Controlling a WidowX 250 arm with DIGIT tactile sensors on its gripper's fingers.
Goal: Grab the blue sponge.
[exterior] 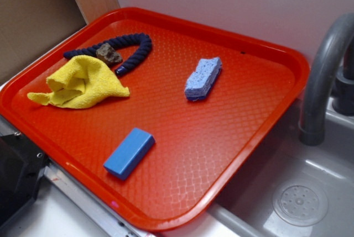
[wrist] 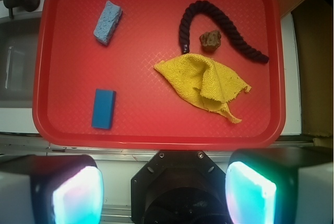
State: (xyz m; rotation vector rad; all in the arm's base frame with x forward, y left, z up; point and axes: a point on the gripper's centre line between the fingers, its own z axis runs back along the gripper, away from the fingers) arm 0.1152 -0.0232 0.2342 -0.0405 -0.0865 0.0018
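The blue sponge (exterior: 202, 78) (wrist: 107, 22) is pale, speckled and ragged-edged, and lies flat on the red tray (exterior: 260, 54) (wrist: 156, 130) toward its far right part in the exterior view. In the wrist view it sits at the tray's upper left. My gripper (wrist: 164, 195) shows only in the wrist view, high above the tray's near edge, far from the sponge. It is open, its two glowing pads (wrist: 78, 198) wide apart with nothing between them.
On the tray also lie a smooth bright blue block (exterior: 129, 152) (wrist: 104, 108), a crumpled yellow cloth (exterior: 80, 82) (wrist: 206, 84), a dark rope (exterior: 130, 50) (wrist: 219, 23) and a small brown lump (exterior: 109, 54) (wrist: 210, 39). A grey faucet (exterior: 323, 71) and sink (exterior: 301, 201) stand right of the tray.
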